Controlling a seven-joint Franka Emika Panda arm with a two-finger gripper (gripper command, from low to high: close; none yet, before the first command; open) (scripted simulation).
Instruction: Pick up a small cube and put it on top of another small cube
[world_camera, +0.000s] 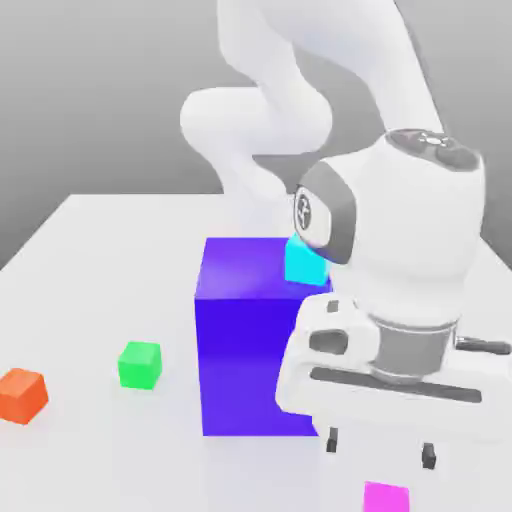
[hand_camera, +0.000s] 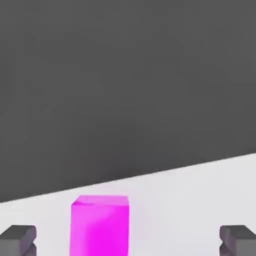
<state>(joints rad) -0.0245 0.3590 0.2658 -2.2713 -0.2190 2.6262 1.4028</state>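
The small magenta cube (world_camera: 386, 497) lies on the white table at the near edge of the exterior view, just below my gripper (world_camera: 380, 448). My gripper hangs above it, open, with its two dark fingertips (world_camera: 429, 457) spread wide and nothing between them. In the hand view the magenta cube (hand_camera: 100, 225) sits between the fingertips (hand_camera: 19, 239), nearer to one of them, touching neither. The small green cube (world_camera: 140, 364) rests on the table toward the exterior view's left, beside the big block.
A big blue-purple block (world_camera: 245, 335) stands mid-table beside my hand. A cyan cube (world_camera: 305, 262) sits on its top far corner. An orange cube (world_camera: 22, 394) lies at the exterior view's far left. The white table (world_camera: 120, 240) extends behind.
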